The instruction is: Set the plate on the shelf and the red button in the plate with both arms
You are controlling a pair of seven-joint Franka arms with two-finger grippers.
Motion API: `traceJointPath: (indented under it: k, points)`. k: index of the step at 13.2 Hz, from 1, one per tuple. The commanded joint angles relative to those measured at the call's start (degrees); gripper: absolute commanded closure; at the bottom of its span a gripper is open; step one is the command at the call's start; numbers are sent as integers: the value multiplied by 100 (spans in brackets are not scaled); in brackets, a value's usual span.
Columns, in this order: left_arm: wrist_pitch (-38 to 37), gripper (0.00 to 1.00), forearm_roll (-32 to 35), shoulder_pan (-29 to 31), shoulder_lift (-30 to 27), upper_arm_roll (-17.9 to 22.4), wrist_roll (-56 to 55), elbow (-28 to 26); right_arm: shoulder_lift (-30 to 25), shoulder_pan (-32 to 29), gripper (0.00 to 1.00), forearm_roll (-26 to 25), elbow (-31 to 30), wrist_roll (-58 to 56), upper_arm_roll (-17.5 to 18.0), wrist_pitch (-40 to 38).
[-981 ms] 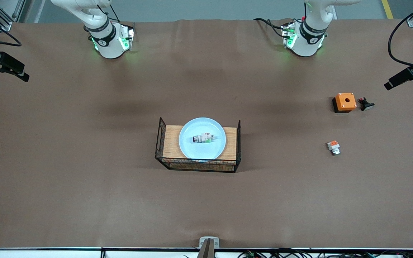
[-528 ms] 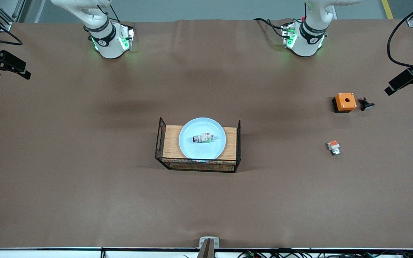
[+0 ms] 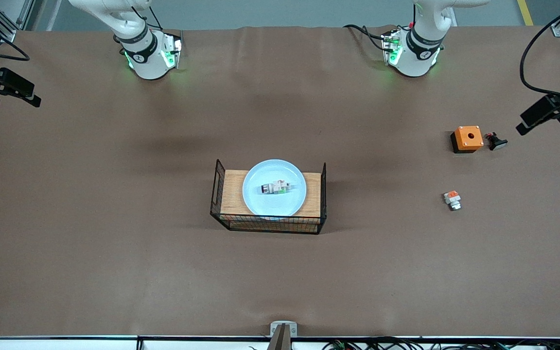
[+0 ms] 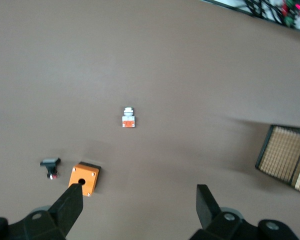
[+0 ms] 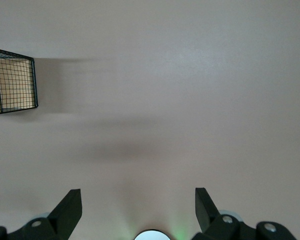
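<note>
1. Basket (image 3: 221,190): I see a black wire basket with a wooden top at mid-table; its mesh corner also shows in both wrist views.
2. Plate (image 3: 260,204): pale blue and round, it rests flat on the basket's wooden top, roughly centred.
3. Red button (image 3: 274,188): a small white-grey part lying on its side in the middle of the plate, dark cap toward the right arm's end, green mark toward the left arm's end.
4. Orange box (image 3: 468,138): it sits on the table toward the left arm's end, with a hole in its top face. A small black part (image 3: 496,141) lies just beside it.
5. White part with orange block (image 3: 452,200): it lies alone on the table, nearer to the front camera than the orange box.
6. Left gripper (image 4: 140,200): I read its fingers as spread wide and grasping nothing, held high over the table above the orange box's area.
7. Right gripper (image 5: 138,202): fingers likewise spread wide and holding nothing, high over bare table toward the right arm's end, with its base's green light below.
</note>
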Motion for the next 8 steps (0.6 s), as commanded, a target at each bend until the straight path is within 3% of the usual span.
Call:
traceJointPath:
  k: [1,8]
  points:
    - [-50,0,-27,7,66,-38,521,160,-102,-33,0,34,-37,8,21,-3]
    - [-59,0,-18,50,66,-38,574,160,-102,-16,0,-97,-37,-62,38,182]
